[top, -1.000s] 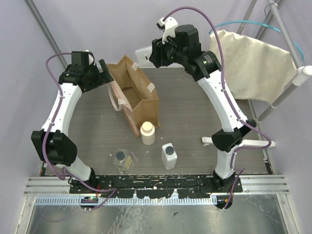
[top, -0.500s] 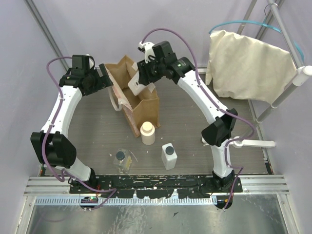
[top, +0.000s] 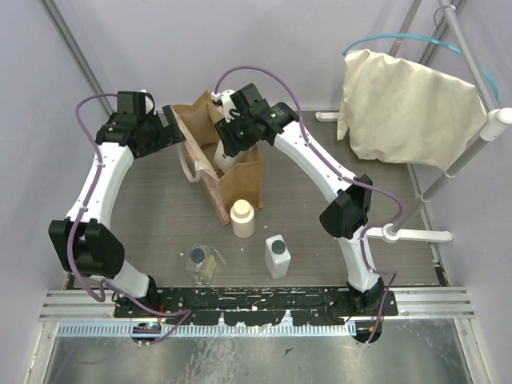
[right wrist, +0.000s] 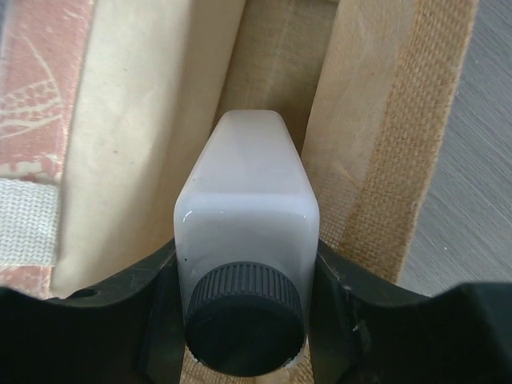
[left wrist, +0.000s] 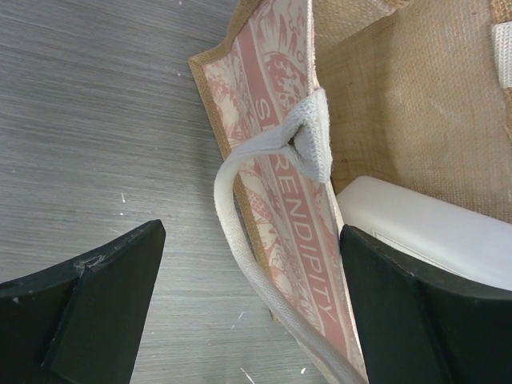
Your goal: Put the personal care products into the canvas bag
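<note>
One large cream cloth sheet with teal cord (top: 408,108) hangs well apart from the tan-brown upright canvas bag with pale loop handles (top: 244,182), on the right-arm side of it. The bag stands with its mouth open. The left gripper (left wrist: 252,296) hovers at the bag's printed side wall with its fingers spread, the wall and one loop handle (left wrist: 308,132) between them and neither touched. Over the bag's mouth the right gripper (right wrist: 244,296) is clamped on a white rectangular plastic bottle with a black round cap (right wrist: 244,200), pinched across the shoulders just under the cap, its base already below the bag's rim. That bottle looks stiff, smooth and fairly light, so the shoulder grip suits it, though the glossy sides could slip. On the grey table (top: 152,208) near the bag's front wall stand a second white rectangular bottle with black cap (top: 278,255) and a cream round bottle with narrower cream cap (top: 242,218), the latter just beside that wall. Nearby lies a small black-capped item in crinkly clear wrap (top: 200,260), probably best taken by its hard cap rather than the film.
</note>
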`<act>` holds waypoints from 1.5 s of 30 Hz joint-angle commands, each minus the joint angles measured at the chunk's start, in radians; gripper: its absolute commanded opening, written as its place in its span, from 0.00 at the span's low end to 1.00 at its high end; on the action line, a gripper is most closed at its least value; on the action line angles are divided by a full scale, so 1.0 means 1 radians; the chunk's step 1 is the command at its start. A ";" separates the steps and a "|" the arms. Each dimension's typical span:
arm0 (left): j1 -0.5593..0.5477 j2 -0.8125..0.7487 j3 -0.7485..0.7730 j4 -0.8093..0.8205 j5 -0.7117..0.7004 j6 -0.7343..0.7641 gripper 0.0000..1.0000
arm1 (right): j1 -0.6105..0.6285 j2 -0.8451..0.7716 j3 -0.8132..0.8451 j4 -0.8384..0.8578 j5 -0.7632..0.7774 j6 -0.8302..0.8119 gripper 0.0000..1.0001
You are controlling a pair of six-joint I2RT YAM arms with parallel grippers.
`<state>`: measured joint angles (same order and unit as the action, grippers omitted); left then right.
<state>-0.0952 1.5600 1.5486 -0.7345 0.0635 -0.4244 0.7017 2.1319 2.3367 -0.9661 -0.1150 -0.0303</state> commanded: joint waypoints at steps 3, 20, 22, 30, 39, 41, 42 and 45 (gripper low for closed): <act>0.004 -0.037 -0.023 0.021 0.027 -0.004 0.98 | -0.003 0.003 0.106 0.013 0.047 -0.027 0.01; 0.004 0.004 0.003 0.016 0.060 -0.003 0.98 | -0.004 0.063 0.023 -0.078 0.060 -0.051 0.01; 0.003 0.006 0.002 0.014 0.062 -0.001 0.98 | -0.003 0.083 0.022 -0.076 0.070 -0.057 0.01; 0.003 0.009 0.001 0.011 0.061 0.005 0.98 | -0.004 0.135 0.025 -0.077 0.069 -0.061 0.01; 0.003 0.028 0.014 0.008 0.068 0.018 0.98 | -0.003 0.133 0.012 -0.083 0.084 -0.061 0.32; 0.004 0.032 0.016 0.012 0.074 0.017 0.98 | -0.004 0.125 0.015 -0.080 0.086 -0.060 0.49; 0.003 0.034 0.017 0.013 0.075 0.016 0.98 | -0.004 0.120 0.018 -0.079 0.085 -0.060 0.56; 0.004 0.038 0.020 0.016 0.081 0.016 0.98 | -0.004 0.113 0.042 -0.078 0.093 -0.054 0.74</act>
<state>-0.0952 1.5818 1.5314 -0.7303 0.1238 -0.4206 0.7010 2.3016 2.3318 -1.0756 -0.0521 -0.0753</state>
